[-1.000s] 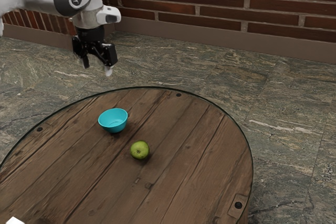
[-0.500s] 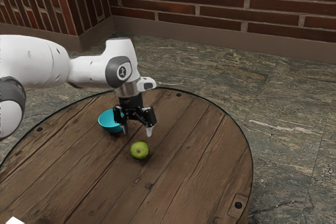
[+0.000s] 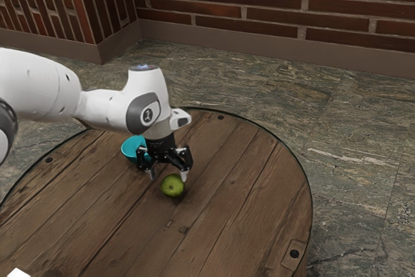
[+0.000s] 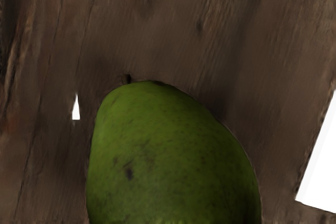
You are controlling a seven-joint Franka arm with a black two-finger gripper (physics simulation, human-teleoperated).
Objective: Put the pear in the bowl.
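The gripper is low over the table with its fingers spread, clamped on nothing. Just under it, close to the fingertips, is the pear, resting on the wooden table. It should be fairly light and firm, with smooth skin that may slip or bruise under a hard pinch; its rounded flanks look best to grip, squarely across the full body rather than near the stem. Beyond the gripper, toward the exterior view's left, the bowl stands upright, partly hidden.
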